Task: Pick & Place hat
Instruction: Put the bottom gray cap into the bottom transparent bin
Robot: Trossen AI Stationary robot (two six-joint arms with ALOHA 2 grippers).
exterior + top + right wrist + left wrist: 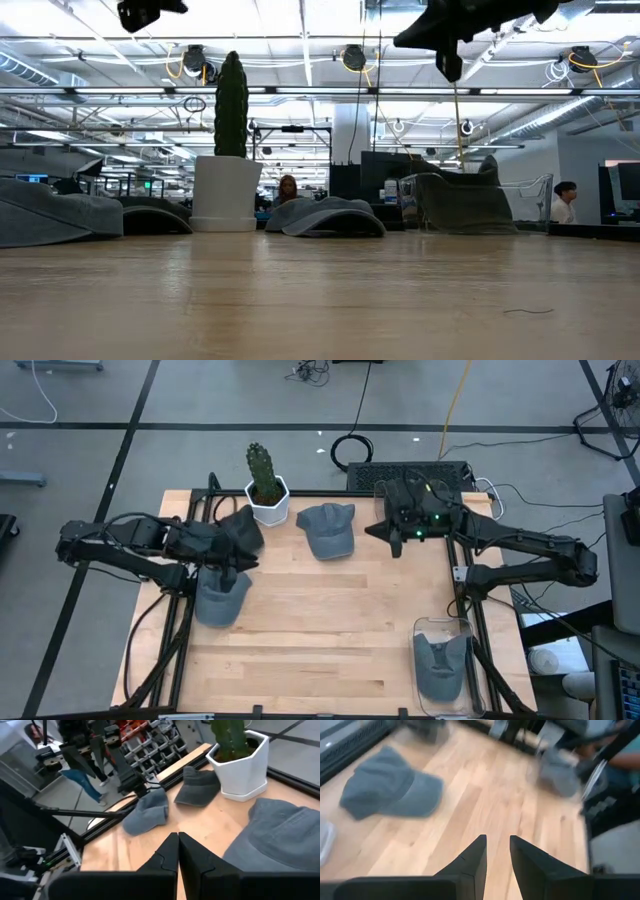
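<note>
From above, four grey hats are seen on the tabletop (330, 620): one at centre far (327, 529), beside a potted cactus (267, 485); two at the left, a darker one (240, 528) and a lighter one (221, 598); one in a clear bin (442, 665) at near right. The left pincer (232, 571) is held over the left hats. The right pincer (396, 546) is held right of the centre hat.

In the left wrist view, its fingers (472, 862) are set slightly apart, empty.

In the right wrist view, its fingers (167, 855) are pressed together, empty.

— Open room? Bare counter (340, 630) through the middle and along the near edge.
— Obstacles? Potted cactus (266, 485) at the far edge, grey hat (328, 528) just beside it, another hat (221, 598) at the left, clear bin (442, 660) holding a hat near the right corner.
</note>
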